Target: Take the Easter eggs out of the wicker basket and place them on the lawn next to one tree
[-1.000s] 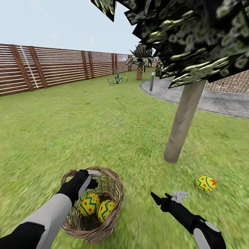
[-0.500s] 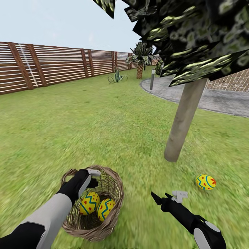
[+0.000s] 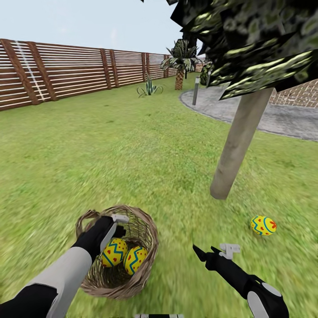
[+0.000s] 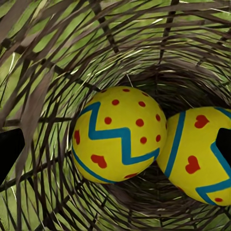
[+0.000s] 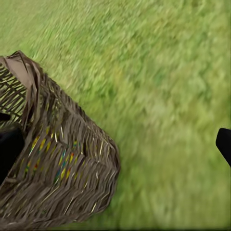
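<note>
Tree (image 3: pixel 238 137) crown cut off by the frame. Left gripper (image 3: pixel 115 226) fingers hidden inside the wicker basket (image 3: pixel 141 265); egg (image 4: pixel 204 154) beside the zigzag egg (image 4: pixel 119 134) partly cropped, its far side hidden. Basket's base blurred.

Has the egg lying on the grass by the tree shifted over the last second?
No. The egg sits at the same offset from the trunk base; the whole head view shifted, so the camera moved.
</note>
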Robot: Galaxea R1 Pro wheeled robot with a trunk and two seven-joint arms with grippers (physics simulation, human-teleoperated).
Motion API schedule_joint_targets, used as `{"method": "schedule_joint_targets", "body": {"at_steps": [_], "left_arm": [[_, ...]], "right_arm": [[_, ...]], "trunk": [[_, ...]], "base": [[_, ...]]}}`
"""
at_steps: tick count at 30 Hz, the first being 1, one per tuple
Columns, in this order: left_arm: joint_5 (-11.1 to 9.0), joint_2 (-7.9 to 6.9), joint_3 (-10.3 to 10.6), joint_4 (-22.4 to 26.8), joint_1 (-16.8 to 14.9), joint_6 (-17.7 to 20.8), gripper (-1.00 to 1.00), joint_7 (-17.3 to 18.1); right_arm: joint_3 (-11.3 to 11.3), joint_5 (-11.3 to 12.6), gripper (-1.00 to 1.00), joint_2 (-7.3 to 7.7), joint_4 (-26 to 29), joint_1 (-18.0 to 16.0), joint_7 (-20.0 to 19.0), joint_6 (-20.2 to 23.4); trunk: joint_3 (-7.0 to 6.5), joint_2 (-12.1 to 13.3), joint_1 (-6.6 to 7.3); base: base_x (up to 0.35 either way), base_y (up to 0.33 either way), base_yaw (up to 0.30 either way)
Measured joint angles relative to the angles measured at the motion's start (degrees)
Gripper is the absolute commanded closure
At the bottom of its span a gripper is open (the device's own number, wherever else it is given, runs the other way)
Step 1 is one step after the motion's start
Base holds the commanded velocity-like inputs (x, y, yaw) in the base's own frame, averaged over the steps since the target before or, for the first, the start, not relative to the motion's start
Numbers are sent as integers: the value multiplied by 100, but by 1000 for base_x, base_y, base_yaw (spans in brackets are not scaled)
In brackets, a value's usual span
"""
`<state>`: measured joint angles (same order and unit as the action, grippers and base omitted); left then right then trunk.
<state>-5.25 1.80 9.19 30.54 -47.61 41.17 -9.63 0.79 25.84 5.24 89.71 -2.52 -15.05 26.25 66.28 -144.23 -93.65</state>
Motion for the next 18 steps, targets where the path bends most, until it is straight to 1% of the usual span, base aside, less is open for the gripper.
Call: {"method": "schedule_joint_targets", "body": {"at_steps": [9, 14, 18], "left_arm": [[0, 0, 1, 45, 2, -67, -100, -2], [1, -4, 1, 156, 3, -77, -100, -6], [1, -13, -3, 248, 11, -79, -100, -9]], "right_arm": [[-6, 9, -100, 10, 5, 0, -8, 0], [-155, 31, -100, 20, 7, 0, -26, -4], [-201, 36, -100, 21, 7, 0, -34, -2]], "trunk": [[200, -12, -23], [310, -19, -36], [399, -24, -46]], "base": [[0, 0, 0], [0, 0, 0], [0, 0, 0]]}}
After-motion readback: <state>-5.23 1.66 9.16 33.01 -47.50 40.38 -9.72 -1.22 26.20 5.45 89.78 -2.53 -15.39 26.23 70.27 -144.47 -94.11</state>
